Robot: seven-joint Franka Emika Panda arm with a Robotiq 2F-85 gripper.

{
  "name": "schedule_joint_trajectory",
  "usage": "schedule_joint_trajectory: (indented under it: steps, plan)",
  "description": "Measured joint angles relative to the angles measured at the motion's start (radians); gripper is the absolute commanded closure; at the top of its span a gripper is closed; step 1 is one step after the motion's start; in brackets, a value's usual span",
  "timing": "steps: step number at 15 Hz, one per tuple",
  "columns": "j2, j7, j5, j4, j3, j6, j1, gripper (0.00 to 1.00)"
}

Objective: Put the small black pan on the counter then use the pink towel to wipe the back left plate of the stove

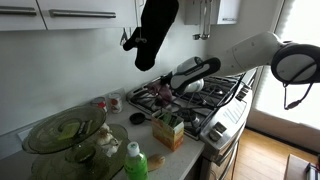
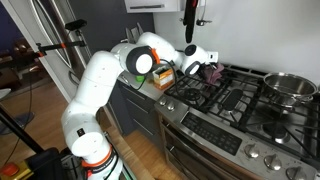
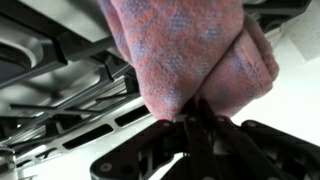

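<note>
The stove (image 2: 240, 100) fills most of the worktop, and a silver pan (image 2: 290, 88) sits on its right side. The arm (image 2: 95, 95) reaches across the counter (image 1: 118, 128) to the stove's back left corner, close to the wall. The towel (image 3: 190, 50) hangs there in a bunch, right over the black grate (image 3: 60, 85). The gripper (image 3: 197, 125) is clamped tight on the towel's top.

I can pick out the pan on the right side of the stove. No pan shows on the grate under the towel, so the wiping step looks like the one in hand.

To wipe well, I think the arm should:
- Press the towel down soft and flat.
- Rub in short strokes, and stay in that back left corner.
- Go slow, because the grate bars could catch the cloth and pull it loose.
</note>
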Motion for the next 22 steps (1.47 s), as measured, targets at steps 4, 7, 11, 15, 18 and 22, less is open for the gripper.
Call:
schedule_joint_trajectory:
  steps: [4, 7, 11, 15, 18, 22]
  plan:
    - [0.046, 0.000, 0.010, 0.014, -0.204, 0.167, 0.127, 0.98]
    - [0.098, -0.003, 0.101, 0.026, -0.398, 0.257, 0.262, 0.98]
    - [0.144, 0.002, 0.222, 0.027, -0.522, 0.202, 0.388, 0.98]
    - [0.113, 0.043, 0.227, 0.039, -0.432, 0.094, 0.380, 0.98]
    - [0.057, 0.060, 0.215, 0.054, -0.279, 0.053, 0.311, 0.98]
    - [-0.007, 0.077, 0.214, 0.075, -0.032, -0.016, 0.165, 0.98]
